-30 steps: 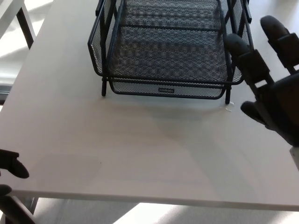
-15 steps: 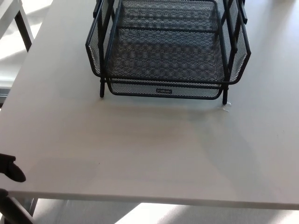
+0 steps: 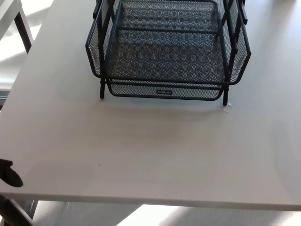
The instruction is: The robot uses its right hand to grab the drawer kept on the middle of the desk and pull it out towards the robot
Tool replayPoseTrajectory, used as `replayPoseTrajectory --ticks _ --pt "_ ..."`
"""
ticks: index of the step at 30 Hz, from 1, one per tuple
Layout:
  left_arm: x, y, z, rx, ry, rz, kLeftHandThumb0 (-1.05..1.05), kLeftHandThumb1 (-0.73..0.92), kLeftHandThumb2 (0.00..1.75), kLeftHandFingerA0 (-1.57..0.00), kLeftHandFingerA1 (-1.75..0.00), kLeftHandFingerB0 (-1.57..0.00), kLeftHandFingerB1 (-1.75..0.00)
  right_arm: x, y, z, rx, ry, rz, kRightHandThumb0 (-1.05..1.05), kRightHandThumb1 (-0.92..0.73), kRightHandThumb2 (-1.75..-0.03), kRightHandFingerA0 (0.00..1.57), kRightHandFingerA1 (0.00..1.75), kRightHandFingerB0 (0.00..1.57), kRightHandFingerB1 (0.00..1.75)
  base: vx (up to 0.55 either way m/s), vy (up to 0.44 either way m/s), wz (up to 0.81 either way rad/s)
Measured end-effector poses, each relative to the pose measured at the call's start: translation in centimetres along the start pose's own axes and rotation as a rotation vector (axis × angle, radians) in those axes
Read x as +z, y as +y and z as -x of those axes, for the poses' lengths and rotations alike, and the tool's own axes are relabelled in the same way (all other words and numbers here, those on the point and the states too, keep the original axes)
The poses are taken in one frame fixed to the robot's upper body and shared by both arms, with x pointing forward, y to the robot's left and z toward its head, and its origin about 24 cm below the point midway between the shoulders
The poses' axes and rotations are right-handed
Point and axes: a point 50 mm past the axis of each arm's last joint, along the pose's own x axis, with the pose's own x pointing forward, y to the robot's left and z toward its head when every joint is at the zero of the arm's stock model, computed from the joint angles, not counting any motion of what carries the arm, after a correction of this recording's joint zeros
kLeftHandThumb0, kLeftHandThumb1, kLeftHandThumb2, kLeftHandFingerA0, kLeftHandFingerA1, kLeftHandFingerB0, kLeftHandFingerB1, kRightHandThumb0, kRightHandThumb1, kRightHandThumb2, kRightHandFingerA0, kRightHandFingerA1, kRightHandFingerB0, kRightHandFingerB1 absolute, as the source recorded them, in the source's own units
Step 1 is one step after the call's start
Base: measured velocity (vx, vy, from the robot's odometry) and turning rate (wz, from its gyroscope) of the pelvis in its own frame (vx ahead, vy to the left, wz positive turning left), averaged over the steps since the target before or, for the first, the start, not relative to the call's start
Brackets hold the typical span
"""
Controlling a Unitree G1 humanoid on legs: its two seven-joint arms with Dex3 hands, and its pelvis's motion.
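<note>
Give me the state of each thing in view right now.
Mesh organizer: upright on the desk, nothing visible in its trays.
Bottom drawer: pushed in, not pulled out.
Left hand: only a tip shows at the desk edge, touching nothing.
Right hand: not in view.

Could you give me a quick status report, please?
Right hand out of view. Left hand barely visible at desk edge. Mesh drawer untouched. Path clear.

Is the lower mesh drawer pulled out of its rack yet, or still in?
Still in: the drawer front sits between the rack legs, barely past the upper tray's rim.
</note>
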Motion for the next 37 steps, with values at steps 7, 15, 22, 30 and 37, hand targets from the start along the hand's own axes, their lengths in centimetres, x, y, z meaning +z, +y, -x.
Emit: replayPoseTrajectory --ticks 7,15,22,30,37 --pt "0.0 0.0 0.0 0.000 0.000 0.000 -0.24 0.56 0.56 -0.79 -0.84 -0.82 -0.62 -3.4 3.2 1.2 0.121 0.146 0.031 -0.42 -0.52 -0.56 0.36 0.44 0.30 0.31 0.00 0.000 0.00" --pt "0.0 0.0 0.0 0.001 -0.001 0.000 -0.24 0.57 0.56 -0.78 -0.87 -0.81 -0.63 -6.2 6.5 3.4 0.265 0.302 0.051 -0.43 -0.52 -0.56 0.37 0.41 0.32 0.31 0.00 0.000 0.00" --pt "0.0 0.0 -0.1 0.002 -0.001 0.000 -0.25 0.57 0.56 -0.78 -0.89 -0.81 -0.65 -7.7 9.5 5.3 0.385 0.448 0.028 -0.30 -0.58 -0.57 0.34 0.48 0.21 0.28 0.00 0.000 0.00" --pt "0.0 0.2 -0.2 0.008 -0.003 -0.003 -0.25 0.56 0.57 -0.77 -0.87 -0.81 -0.62 -6.3 13.5 7.7 0.502 0.619 -0.136 -0.33 -0.51 -0.63 0.22 0.47 0.23 0.33 0.00 0.000 0.00" --pt "0.1 0.3 -0.3 0.016 -0.008 -0.002 -0.24 0.56 0.56 -0.78 -0.88 -0.81 -0.62 -5.4 15.0 8.5 0.571 0.650 -0.188 -0.35 -0.61 -0.59 0.33 0.40 0.26 0.30 0.00 0.000 0.00"
